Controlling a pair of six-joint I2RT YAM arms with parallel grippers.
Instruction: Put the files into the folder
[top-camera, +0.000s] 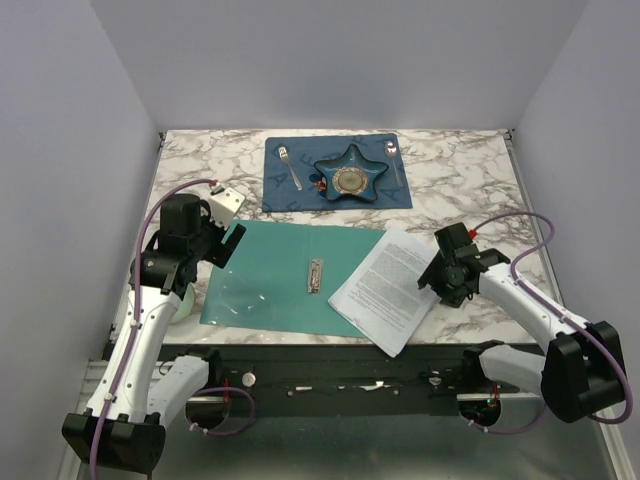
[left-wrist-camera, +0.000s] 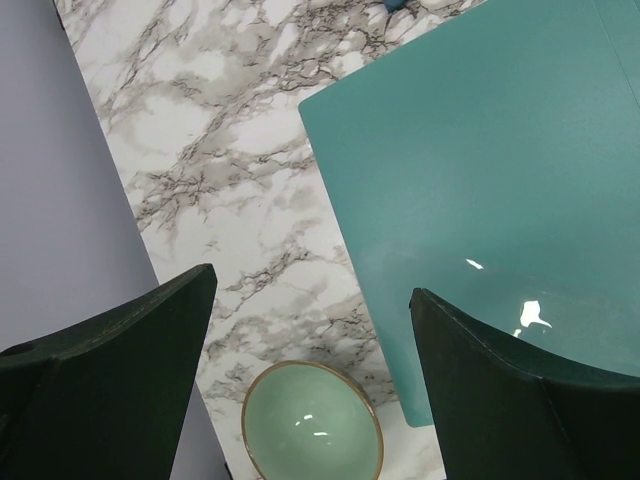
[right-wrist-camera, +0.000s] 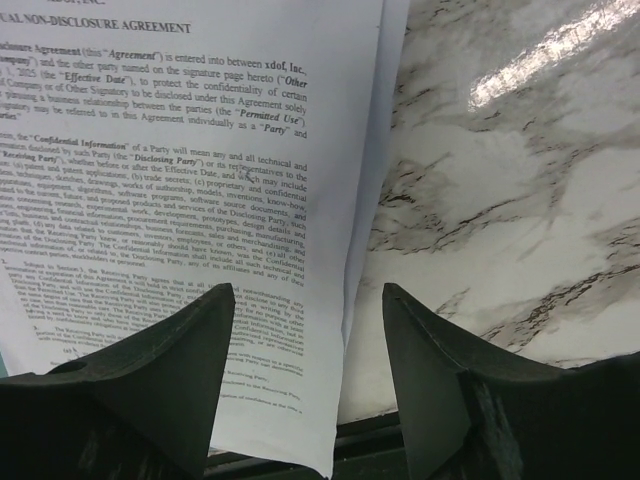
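The teal-green folder (top-camera: 285, 275) lies open and flat near the table's front, with its silver clip (top-camera: 316, 276) at the spine. The files (top-camera: 385, 286), white printed sheets, lie tilted with their left corner over the folder's right edge and their front corner over the table edge. My left gripper (top-camera: 228, 243) is open and empty above the folder's far left corner; the folder also shows in the left wrist view (left-wrist-camera: 500, 160). My right gripper (top-camera: 437, 277) is open and empty over the right edge of the files (right-wrist-camera: 200, 180).
A pale green bowl (left-wrist-camera: 312, 422) sits on the marble by the folder's left near corner. A dark blue placemat (top-camera: 337, 172) with a star dish (top-camera: 351, 176), a fork and a spoon lies at the back.
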